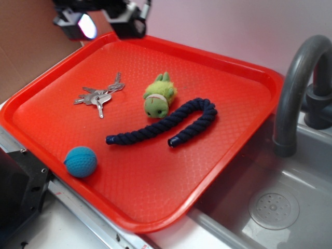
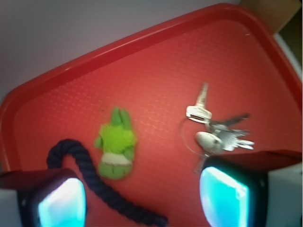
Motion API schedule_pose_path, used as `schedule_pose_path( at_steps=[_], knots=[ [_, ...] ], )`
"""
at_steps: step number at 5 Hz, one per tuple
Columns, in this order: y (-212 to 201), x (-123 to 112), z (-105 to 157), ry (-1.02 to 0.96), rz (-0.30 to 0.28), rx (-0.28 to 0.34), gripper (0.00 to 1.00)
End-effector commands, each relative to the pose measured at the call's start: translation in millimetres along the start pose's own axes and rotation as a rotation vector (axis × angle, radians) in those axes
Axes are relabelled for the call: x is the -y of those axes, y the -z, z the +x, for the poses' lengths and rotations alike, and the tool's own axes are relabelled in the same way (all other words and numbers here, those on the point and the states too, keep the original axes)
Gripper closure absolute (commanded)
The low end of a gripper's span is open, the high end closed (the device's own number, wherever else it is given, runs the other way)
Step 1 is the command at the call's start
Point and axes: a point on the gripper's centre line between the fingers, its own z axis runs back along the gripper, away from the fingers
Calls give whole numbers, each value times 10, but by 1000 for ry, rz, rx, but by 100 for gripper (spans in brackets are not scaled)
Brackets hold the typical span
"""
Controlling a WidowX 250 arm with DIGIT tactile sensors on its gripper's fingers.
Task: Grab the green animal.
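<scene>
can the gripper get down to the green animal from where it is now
Probably yes. The gripper hangs open above the tray's far edge, and nothing covers the green animal. The navy rope lies close beside it and the keys sit apart, so a descent looks free.

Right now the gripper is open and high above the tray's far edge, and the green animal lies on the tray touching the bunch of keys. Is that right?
Not quite. The green animal lies apart from the keys, with bare red tray between them; the exterior view shows the gap and the wrist view confirms it. The gripper is indeed open above the tray's far edge.
</scene>
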Motion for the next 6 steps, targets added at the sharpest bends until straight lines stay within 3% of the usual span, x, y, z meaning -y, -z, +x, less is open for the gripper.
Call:
schedule_pose_path(
  at_steps=[1,5,6],
  knots=[
    [497,202,64,41,-12,-43,0],
    [1201,46,-14,48,90,-126,0],
    [1280,51,-48,66,91,-123,100]
  ],
)
